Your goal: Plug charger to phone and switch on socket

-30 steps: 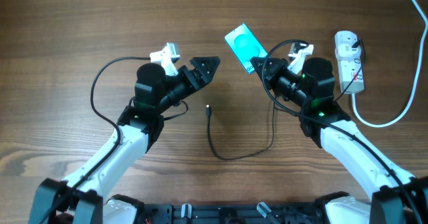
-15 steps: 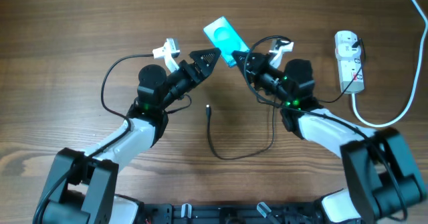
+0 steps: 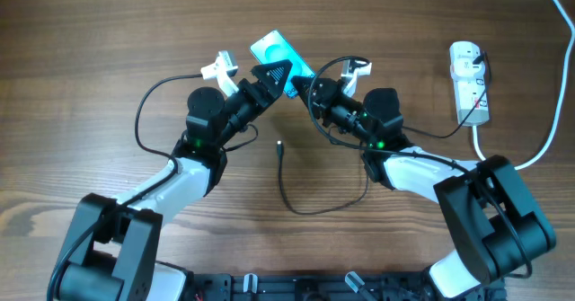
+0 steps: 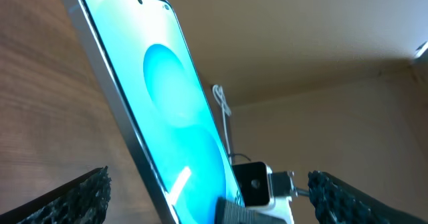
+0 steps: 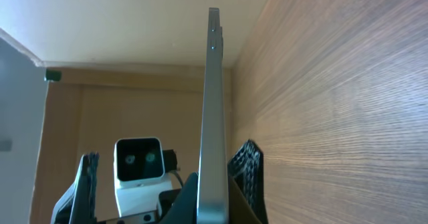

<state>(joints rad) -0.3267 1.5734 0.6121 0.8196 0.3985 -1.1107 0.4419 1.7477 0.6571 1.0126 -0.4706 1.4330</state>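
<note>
Overhead: wooden table (image 3: 90, 49), both arms angled toward its upper middle. The phone (image 3: 277, 51) there, turquoise screen up and tilted, pinched at its lower end by the right gripper (image 3: 302, 87), closed tight on it. Left gripper (image 3: 277, 73) just beside, spread open, tips at the phone's lower edge. The charger (image 3: 310, 209), a thin black cable, looped loose on the table below both grippers, its metal-tipped end lying free and well apart from the phone. The socket (image 3: 469, 84) at far right, black plug inserted, thick white cord (image 3: 530, 153) curling away from it.

Left wrist view: the phone (image 4: 174, 110) filling the frame, bright screen with a darker oval facing the lens, leaning left. Ribbed black fingers (image 4: 77, 197) at both lower corners, wide apart, phone between them; contact impossible to tell. White camera box (image 4: 257, 184) of the other arm behind the phone's lower end.

Right wrist view: the phone (image 5: 212, 103) edge-on, a thin upright grey line, base clamped between dark jaws at the bottom of the frame. Wood grain to the right. Beyond, the left arm's parted fingers on either side of that line.
</note>
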